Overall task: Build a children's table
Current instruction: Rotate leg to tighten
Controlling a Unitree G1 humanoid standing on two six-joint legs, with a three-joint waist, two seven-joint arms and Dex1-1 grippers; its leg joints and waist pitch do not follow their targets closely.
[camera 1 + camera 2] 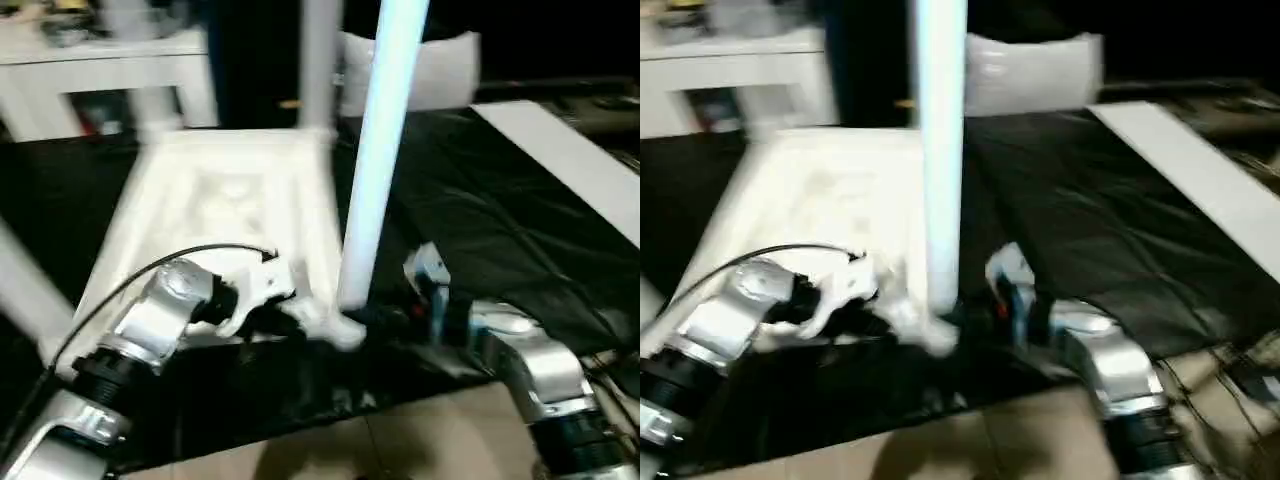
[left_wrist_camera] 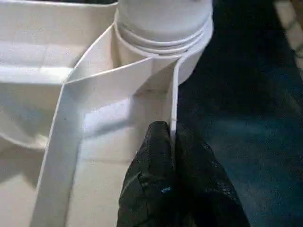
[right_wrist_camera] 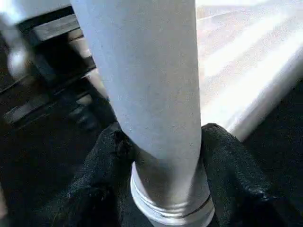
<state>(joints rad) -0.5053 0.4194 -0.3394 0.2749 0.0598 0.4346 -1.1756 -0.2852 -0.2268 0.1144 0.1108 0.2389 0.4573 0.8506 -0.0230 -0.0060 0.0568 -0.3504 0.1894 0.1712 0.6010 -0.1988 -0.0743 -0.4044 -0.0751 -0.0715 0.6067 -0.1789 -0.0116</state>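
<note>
white leg [image 1: 375,160] stands in its corner socket, right hand [image 3: 161,175] clamped round its base. left hand [image 2: 173,142] pinches the tabletop [image 1: 230,200] rim; best keep the leg upright while twisting.

An upright leg [image 1: 375,170] blocks the tabletop's [image 1: 230,215] near corner, with the right end effector [image 3: 163,156] clasped around its base. A second leg [image 1: 318,65] stands at the far corner. The black cloth [image 1: 480,210] right of the tabletop lies open up to the flat white board [image 1: 570,160].

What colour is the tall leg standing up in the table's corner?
White, looking faintly bluish. The leg shows best in the left eye view, standing upright in the tabletop's near corner.
</note>
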